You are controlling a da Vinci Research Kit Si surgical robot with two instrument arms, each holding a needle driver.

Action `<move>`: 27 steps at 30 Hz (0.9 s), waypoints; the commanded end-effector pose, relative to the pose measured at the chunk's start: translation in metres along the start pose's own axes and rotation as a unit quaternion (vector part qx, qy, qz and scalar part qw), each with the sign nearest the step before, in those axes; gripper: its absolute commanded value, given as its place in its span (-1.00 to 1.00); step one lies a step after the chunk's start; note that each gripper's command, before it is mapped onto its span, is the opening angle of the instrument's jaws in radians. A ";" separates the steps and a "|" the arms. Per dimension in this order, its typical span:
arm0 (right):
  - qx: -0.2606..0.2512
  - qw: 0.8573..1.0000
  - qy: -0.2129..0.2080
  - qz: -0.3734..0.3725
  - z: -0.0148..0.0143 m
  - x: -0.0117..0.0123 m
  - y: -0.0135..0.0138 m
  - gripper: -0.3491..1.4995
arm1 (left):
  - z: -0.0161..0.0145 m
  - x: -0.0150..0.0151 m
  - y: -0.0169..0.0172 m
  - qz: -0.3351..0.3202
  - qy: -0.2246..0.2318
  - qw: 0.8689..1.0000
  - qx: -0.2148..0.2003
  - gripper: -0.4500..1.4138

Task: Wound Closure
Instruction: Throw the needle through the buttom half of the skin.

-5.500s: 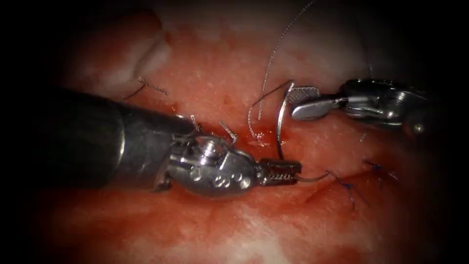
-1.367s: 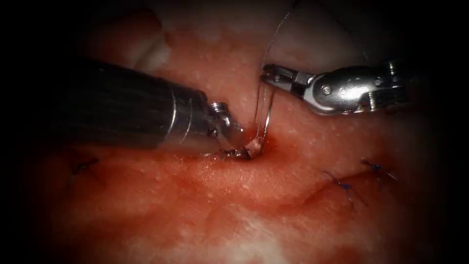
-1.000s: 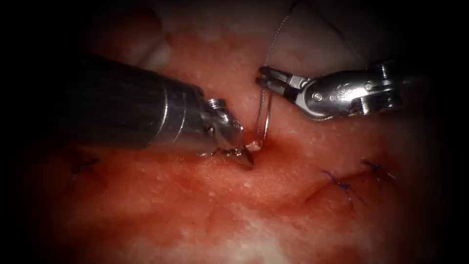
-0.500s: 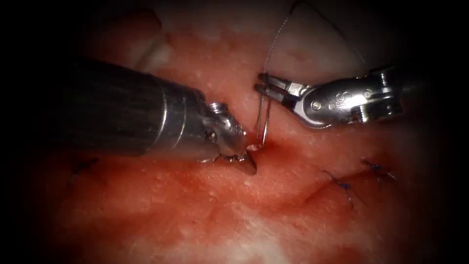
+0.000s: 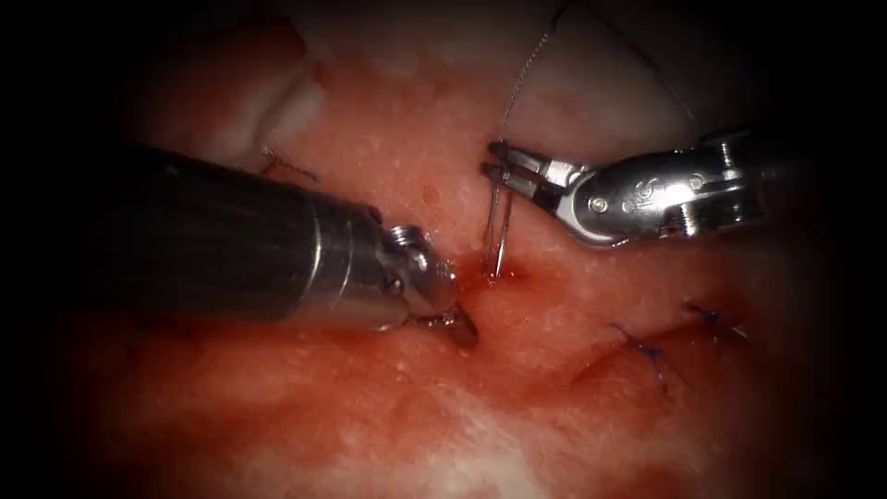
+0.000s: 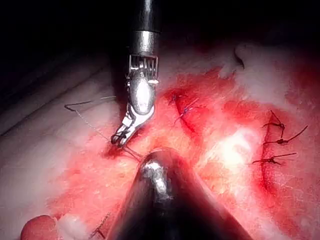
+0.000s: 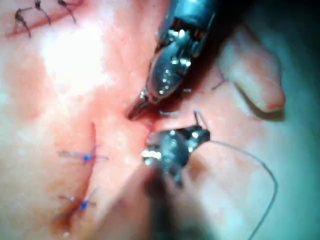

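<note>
Above the cut, right tool (image 5: 494, 162) clamps needle (image 5: 499, 226) (tip in tissue (image 5: 388, 111)); left tool (image 5: 457, 325) shut, empty.

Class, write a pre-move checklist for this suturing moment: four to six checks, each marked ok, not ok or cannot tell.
1. Right tool grips the needle near its upper end: ok.
2. Needle's lower end enters the tissue at the red fluid: ok.
3. Needle tip visible: cannot tell.
4. Thread trails up from the right tool, free of the left tool: ok.
5. Left tool holds nothing, tip on tissue: cannot tell.
</note>
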 end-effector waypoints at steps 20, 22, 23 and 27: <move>-0.003 1.000 0.008 0.017 0.0011 0.0013 -0.0009 -1.00 | -0.0014 0.0024 0.0052 0.001 0.027 0.999 0.035 -0.73; -0.003 1.000 0.008 0.021 0.0011 0.0014 -0.0009 -1.00 | -0.0007 0.0026 0.0053 0.003 0.029 0.999 0.038 -0.73; -0.004 1.000 0.009 0.021 0.0011 0.0015 -0.0009 -1.00 | -0.0005 0.0027 0.0052 0.002 0.029 0.999 0.039 -0.73; -0.005 0.999 0.010 0.031 0.0009 0.0017 -0.0011 -1.00 | -0.0002 0.0028 0.0041 0.003 0.035 0.998 0.044 -0.73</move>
